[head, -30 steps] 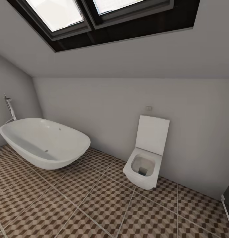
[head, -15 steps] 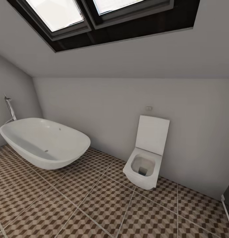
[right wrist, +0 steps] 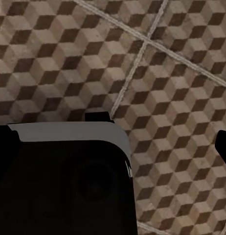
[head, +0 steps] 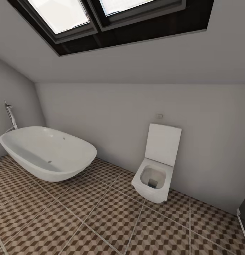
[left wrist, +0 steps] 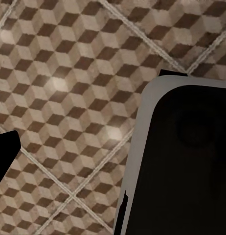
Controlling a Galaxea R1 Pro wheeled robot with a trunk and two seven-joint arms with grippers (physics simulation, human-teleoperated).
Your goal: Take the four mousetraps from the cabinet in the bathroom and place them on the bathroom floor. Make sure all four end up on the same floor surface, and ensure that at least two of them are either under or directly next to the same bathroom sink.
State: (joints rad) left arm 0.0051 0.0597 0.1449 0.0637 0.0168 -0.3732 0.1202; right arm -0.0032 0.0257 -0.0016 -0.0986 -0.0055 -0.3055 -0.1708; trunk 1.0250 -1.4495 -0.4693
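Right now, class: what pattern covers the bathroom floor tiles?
Brown, beige and white cube-patterned floor tiles, clearest in the wrist views.

no visible change, head view apparently identical, nothing shifted

In the left wrist view a large dark body part with a pale grey rounded edge (left wrist: 184, 161) of the robot shows, and a black tip (left wrist: 5, 152) pokes in at the frame's edge. The right wrist view shows a like dark panel with a grey rim (right wrist: 64, 181) and a black sliver (right wrist: 224, 146) at the edge. Whether either gripper is parted or closed cannot be told.
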